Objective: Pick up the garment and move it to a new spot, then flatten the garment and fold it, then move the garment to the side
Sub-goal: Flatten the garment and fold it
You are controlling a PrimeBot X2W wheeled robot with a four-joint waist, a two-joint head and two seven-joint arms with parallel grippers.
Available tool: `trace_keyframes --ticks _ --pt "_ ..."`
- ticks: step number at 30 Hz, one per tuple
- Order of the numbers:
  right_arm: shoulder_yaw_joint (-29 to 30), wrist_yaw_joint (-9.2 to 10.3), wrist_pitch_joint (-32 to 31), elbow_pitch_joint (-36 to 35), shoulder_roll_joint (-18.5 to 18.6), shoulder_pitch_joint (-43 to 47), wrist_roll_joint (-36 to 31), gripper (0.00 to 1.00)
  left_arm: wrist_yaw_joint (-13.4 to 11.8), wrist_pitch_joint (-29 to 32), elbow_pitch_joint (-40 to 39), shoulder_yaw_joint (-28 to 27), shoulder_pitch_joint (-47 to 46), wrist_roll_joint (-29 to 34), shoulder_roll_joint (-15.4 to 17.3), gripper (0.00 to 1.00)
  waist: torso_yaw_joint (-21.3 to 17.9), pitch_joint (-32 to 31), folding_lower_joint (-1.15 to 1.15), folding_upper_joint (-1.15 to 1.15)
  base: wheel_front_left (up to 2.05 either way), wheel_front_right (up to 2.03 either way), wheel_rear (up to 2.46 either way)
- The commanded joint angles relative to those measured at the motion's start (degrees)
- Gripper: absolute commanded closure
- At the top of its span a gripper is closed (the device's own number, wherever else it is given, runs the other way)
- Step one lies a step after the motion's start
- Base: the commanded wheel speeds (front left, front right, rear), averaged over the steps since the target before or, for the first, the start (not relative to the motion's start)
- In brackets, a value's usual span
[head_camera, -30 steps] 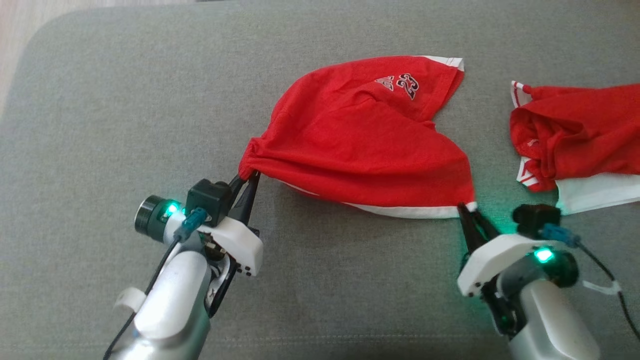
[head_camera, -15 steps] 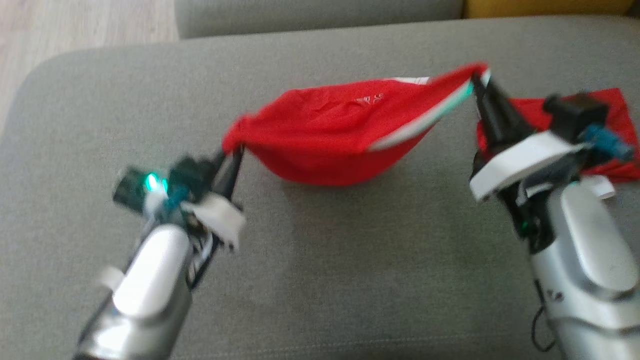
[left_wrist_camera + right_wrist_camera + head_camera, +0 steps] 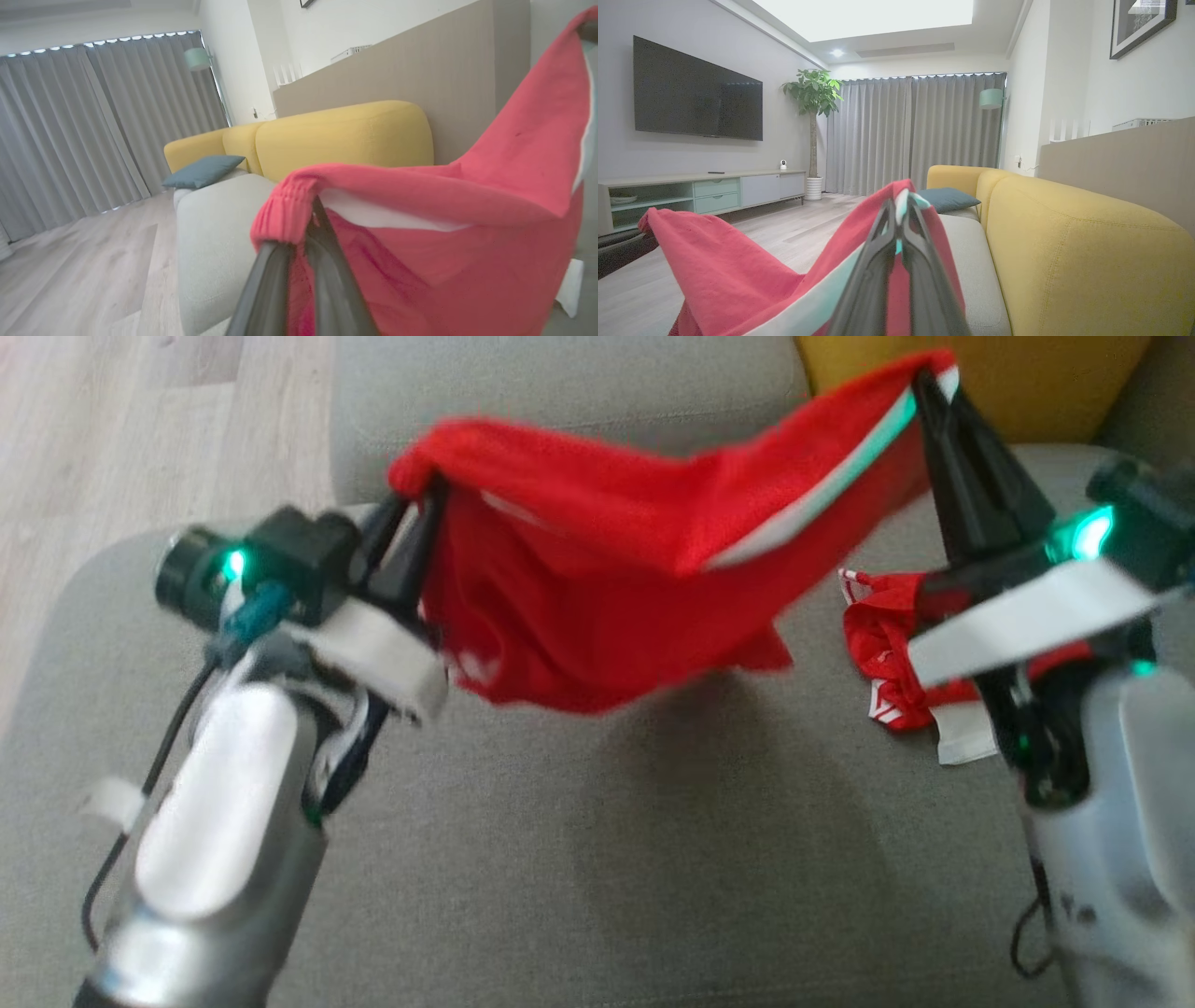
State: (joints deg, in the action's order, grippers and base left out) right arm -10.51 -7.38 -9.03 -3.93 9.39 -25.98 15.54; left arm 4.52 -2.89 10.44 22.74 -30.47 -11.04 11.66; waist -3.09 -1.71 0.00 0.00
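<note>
A blue-grey pillow point(image 3: 948, 198) lies on the sofa point(image 3: 1083, 242) near grey curtains point(image 3: 915, 135).

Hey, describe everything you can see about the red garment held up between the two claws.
The red garment looks like soft, thin jersey shorts with a white band along one edge and a gathered elastic edge. It hangs in the air, apparently clear of the grey cushion, sagging between the left claw, shut on the gathered edge, and the right claw, shut on the banded corner. It is wrinkled, not flat.
</note>
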Motion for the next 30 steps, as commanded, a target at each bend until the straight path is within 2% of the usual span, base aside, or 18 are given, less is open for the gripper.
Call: trace_keyframes --ticks 1,8,13,17,20,25,30 --pt "-0.4 -0.11 -0.7 -2.7 -0.9 0.2 -0.4 1.00 -0.1 1.0 -2.8 -2.6 -0.7 -0.6 2.2 1.00 0.0 -0.2 0.00 0.00 0.00 0.00 0.00" --pt "2.8 -0.11 -5.9 -10.5 -2.2 2.6 -2.3 1.00 0.1 9.5 -14.2 -4.5 2.8 -4.6 5.4 1.00 0.5 1.1 0.00 0.00 0.00 0.00 0.00" --pt "3.4 -0.11 -9.2 -7.7 -2.9 -4.1 -1.9 1.00 1.2 14.1 -12.8 -4.7 -3.6 -7.6 5.9 1.00 1.2 6.0 0.00 0.00 0.00 0.00 0.00" --pt "3.1 -0.11 -10.3 2.1 -3.1 -16.0 -1.1 1.00 2.1 14.1 -4.8 -4.5 -14.1 -7.7 6.8 1.00 1.3 12.6 0.00 0.00 0.00 0.00 0.00" --pt "2.9 -0.11 -7.7 12.3 -2.4 -27.7 -2.6 1.00 2.4 11.4 3.4 -4.7 -23.9 -7.2 6.2 1.00 1.6 17.6 0.00 0.00 0.00 0.00 0.00" --pt "5.0 -0.11 2.5 29.3 -3.4 -47.2 -6.9 1.00 1.3 2.8 16.5 -6.3 -39.2 -5.2 4.2 1.00 1.9 23.5 0.00 0.00 0.00 0.00 0.00" --pt "9.0 -0.11 12.5 42.6 -5.9 -56.3 -9.2 1.00 -0.3 -7.3 27.3 -6.4 -47.1 -3.1 2.6 1.00 2.3 26.0 0.00 0.00 0.00 0.00 0.00"
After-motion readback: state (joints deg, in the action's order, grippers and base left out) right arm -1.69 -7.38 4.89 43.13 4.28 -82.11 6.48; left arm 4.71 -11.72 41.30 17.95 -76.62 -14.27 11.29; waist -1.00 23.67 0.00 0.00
